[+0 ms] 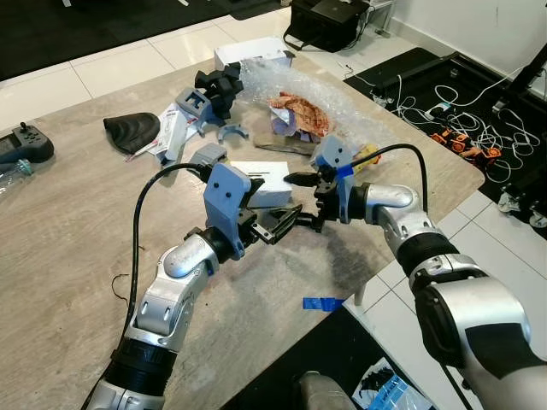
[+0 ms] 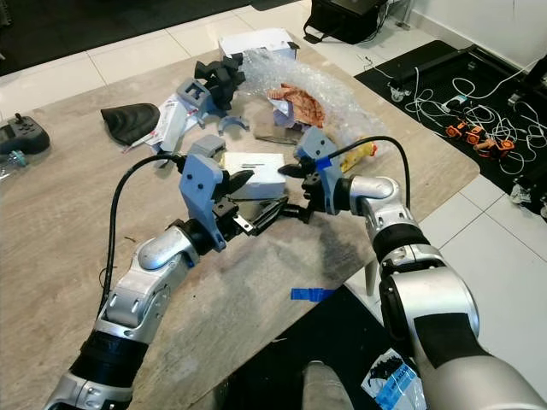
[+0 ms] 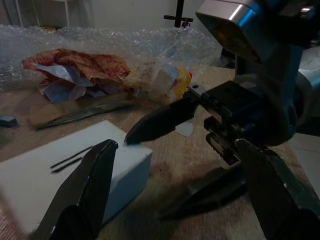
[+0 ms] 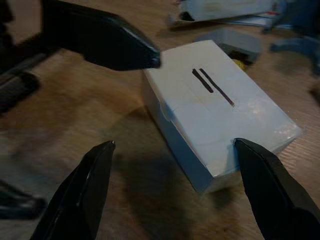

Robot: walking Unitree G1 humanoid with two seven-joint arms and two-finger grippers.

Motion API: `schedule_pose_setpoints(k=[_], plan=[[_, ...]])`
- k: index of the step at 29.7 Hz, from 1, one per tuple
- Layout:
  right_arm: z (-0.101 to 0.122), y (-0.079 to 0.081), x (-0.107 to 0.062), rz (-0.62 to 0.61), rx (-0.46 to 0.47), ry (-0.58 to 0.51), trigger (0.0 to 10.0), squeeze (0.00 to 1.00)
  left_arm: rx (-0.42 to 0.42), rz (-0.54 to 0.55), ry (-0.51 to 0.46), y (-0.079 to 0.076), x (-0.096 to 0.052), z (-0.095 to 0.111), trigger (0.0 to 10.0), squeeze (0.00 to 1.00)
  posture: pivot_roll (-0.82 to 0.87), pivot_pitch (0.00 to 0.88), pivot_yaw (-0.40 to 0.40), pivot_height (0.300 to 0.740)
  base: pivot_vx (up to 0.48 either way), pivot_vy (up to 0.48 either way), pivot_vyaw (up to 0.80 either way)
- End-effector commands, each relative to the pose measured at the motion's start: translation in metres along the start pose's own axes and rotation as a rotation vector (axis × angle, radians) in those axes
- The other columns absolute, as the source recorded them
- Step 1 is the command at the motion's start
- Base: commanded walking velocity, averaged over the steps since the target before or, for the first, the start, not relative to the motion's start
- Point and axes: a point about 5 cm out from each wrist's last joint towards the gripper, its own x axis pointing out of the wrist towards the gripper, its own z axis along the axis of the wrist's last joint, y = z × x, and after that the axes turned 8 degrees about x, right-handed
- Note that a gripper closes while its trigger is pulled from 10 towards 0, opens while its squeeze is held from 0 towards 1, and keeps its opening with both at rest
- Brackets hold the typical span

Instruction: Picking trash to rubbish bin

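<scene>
Wooden table point(image 1: 77, 239) spreads under me, littered with bubble wrap point(image 1: 295, 85) and scraps. Near its middle lies a white box point(image 1: 261, 181); my left gripper point(image 1: 275, 220) and right gripper point(image 1: 301, 181) flank its near end, both spread wide, holding nothing.

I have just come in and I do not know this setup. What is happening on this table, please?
A humanoid robot is working at a wooden table strewn with trash. Both end effectors are open and meet near a small white box: the left end effector and the right end effector point at each other beside it. Neither holds anything yet. Bubble wrap and a crumpled wrapper lie behind the box.
</scene>
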Motion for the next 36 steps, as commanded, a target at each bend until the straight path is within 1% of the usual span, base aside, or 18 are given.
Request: schedule_pose_setpoints(k=[1,2,4,5,6,7,14,19,21,24,25,27,29,30,31,32,34,36], plan=[[-0.016,0.009,0.004,0.069,0.062,0.038,10.0,0.00,0.008,0.001,0.019,0.001,-0.003,-0.003,10.0,0.00,-0.02,0.135,-0.002,0.740,0.000,0.000,0.00],[-0.005,0.010,0.007,0.102,0.056,-0.016,10.0,0.00,0.008,-0.001,0.019,0.001,-0.002,-0.003,10.0,0.00,-0.03,0.132,0.003,0.740,0.000,0.000,0.00],[-0.005,0.010,0.007,0.102,0.056,-0.016,10.0,0.00,0.008,-0.001,0.019,0.001,-0.002,-0.003,10.0,0.00,-0.03,0.132,0.003,0.740,0.000,0.000,0.00],[0.006,0.010,0.008,0.128,0.046,-0.063,10.0,0.00,0.009,-0.003,0.019,0.001,-0.002,-0.003,10.0,0.00,-0.03,0.131,0.003,0.740,0.000,0.000,0.00],[0.014,0.010,0.008,0.144,0.028,-0.087,10.0,0.00,0.009,-0.005,0.018,0.001,-0.001,-0.003,10.0,0.00,-0.03,0.131,0.004,0.740,0.000,0.000,0.00],[0.019,0.010,0.008,0.148,0.003,-0.084,10.0,0.00,0.011,-0.004,0.015,0.001,-0.001,-0.002,10.0,0.00,-0.03,0.131,0.003,0.740,0.000,0.000,0.00],[0.021,0.011,0.005,0.128,-0.073,-0.041,10.0,0.00,0.033,0.004,0.018,0.005,0.000,-0.003,10.0,0.00,-0.03,0.124,0.000,0.740,0.000,0.000,0.00],[0.021,0.011,0.002,0.113,-0.073,-0.051,10.0,0.00,0.038,0.002,0.021,0.007,-0.002,-0.004,10.0,0.00,-0.03,0.119,0.000,0.740,0.000,0.000,0.00],[0.022,0.007,-0.001,0.037,-0.095,-0.061,10.0,0.00,0.041,0.020,0.011,0.011,-0.002,-0.002,10.0,0.00,-0.04,0.113,-0.001,0.740,0.000,0.000,0.00],[0.023,0.006,-0.002,0.036,-0.094,-0.067,10.0,0.00,0.045,0.025,0.007,0.012,-0.002,-0.002,10.0,0.00,-0.03,0.109,-0.003,0.740,0.000,0.000,0.00],[0.027,0.006,-0.003,0.042,-0.080,-0.097,10.0,0.00,0.051,0.033,0.004,0.013,-0.002,-0.001,10.0,0.00,-0.03,0.108,-0.004,0.740,0.000,0.000,0.00],[0.038,0.007,-0.005,0.057,-0.063,-0.158,10.0,0.00,0.058,0.056,0.002,0.016,-0.002,0.000,10.0,0.00,-0.03,0.108,-0.004,0.740,0.000,0.000,0.00],[0.049,0.005,-0.007,0.044,-0.054,-0.219,10.0,0.00,0.083,0.097,-0.006,0.020,-0.002,0.001,10.0,0.00,-0.03,0.108,-0.004,0.740,0.000,0.000,0.00],[0.054,0.002,-0.009,0.017,-0.051,-0.253,10.0,0.00,0.085,0.150,-0.019,0.027,-0.002,0.003,10.0,0.00,-0.03,0.108,-0.004,0.740,0.000,0.000,0.00],[0.054,0.002,-0.009,0.017,-0.051,-0.253,10.0,0.00,0.085,0.150,-0.019,0.027,-0.002,0.003,10.0,0.00,-0.03,0.108,-0.004,0.740,0.000,0.000,0.00],[0.058,0.001,-0.010,0.000,-0.049,-0.274,10.0,0.00,0.085,0.188,-0.028,0.031,-0.002,0.005,10.0,0.00,-0.03,0.108,-0.004,0.740,0.000,0.000,0.00],[0.065,-0.005,-0.015,-0.050,-0.058,-0.304,10.0,0.00,0.093,0.304,-0.060,0.046,-0.003,0.011,10.0,0.00,-0.04,0.097,-0.004,0.740,0.000,0.000,0.00],[0.070,-0.009,-0.019,-0.094,-0.061,-0.334,10.0,0.00,0.087,0.378,-0.079,0.058,-0.006,0.015,10.0,0.00,-0.04,0.092,-0.006,0.740,0.000,0.000,0.00]])
